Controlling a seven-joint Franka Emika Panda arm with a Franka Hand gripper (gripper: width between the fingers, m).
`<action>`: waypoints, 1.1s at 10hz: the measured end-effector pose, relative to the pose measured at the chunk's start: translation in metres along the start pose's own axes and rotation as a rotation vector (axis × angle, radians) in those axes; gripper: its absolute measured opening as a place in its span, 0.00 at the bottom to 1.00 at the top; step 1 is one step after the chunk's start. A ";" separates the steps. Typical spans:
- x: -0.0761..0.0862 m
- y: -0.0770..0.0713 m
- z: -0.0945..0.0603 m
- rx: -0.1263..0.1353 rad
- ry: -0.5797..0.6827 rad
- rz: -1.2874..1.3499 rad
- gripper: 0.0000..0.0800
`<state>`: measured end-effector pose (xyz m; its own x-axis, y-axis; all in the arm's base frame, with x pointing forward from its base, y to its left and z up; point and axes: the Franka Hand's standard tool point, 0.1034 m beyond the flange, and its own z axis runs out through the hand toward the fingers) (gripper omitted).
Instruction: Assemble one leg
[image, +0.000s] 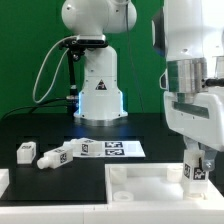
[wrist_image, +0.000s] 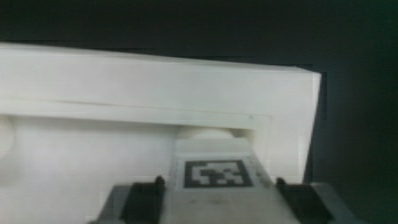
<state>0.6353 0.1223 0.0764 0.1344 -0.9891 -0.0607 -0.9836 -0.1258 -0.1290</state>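
Note:
My gripper (image: 198, 172) is shut on the leg (image: 197, 163), a small white block with a black-and-white marker tag. It holds the leg upright over the corner of the large white panel (image: 140, 185) on the exterior view's right. In the wrist view the leg (wrist_image: 217, 172) sits between the two dark fingers (wrist_image: 150, 196), tag facing the camera, its far end against the panel (wrist_image: 143, 90) near a small round bump (wrist_image: 210, 128). Whether the leg touches the panel cannot be told.
Loose white legs (image: 26, 152) (image: 58, 155) lie on the black table on the exterior view's left. The marker board (image: 112, 148) lies behind the panel. The arm's white base (image: 98, 80) stands at the back before a green wall.

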 end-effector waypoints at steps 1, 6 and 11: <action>0.000 0.000 0.000 -0.001 0.000 -0.002 0.36; 0.003 0.005 0.001 -0.025 -0.006 -0.784 0.81; 0.019 -0.002 -0.002 -0.016 0.027 -1.267 0.81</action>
<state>0.6393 0.1035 0.0775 0.9774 -0.1767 0.1160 -0.1695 -0.9831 -0.0696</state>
